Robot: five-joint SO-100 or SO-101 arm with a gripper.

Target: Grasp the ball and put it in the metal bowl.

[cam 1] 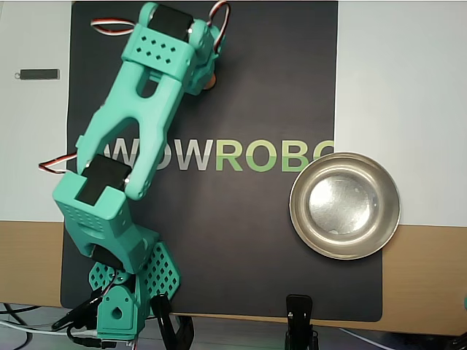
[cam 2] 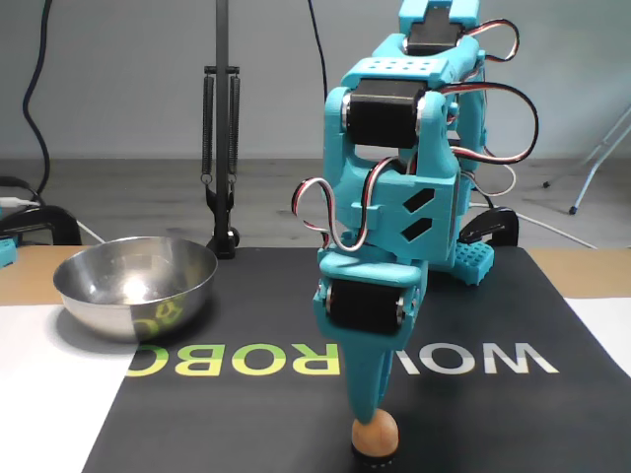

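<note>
The small orange-tan ball (cam 2: 376, 437) rests on the black mat near the front edge of the fixed view, with a dark mark at its underside. My teal gripper (cam 2: 372, 416) points straight down, and its fingertip touches the top of the ball. Only one finger shows, edge-on, so I cannot tell how the jaws stand. In the overhead view the gripper (cam 1: 206, 78) is at the top of the mat and hides most of the ball (cam 1: 212, 80), which peeks out at its right side. The shiny metal bowl (cam 1: 300, 219) (cam 2: 99, 296) sits empty at the mat's edge, well away from the gripper.
The black mat (cam 1: 241, 240) carries large lettering and lies on a white and wooden table. A small dark stick (cam 1: 38, 74) lies on the white area at the upper left of the overhead view. Black clamps (cam 1: 299, 310) stand at the near edge.
</note>
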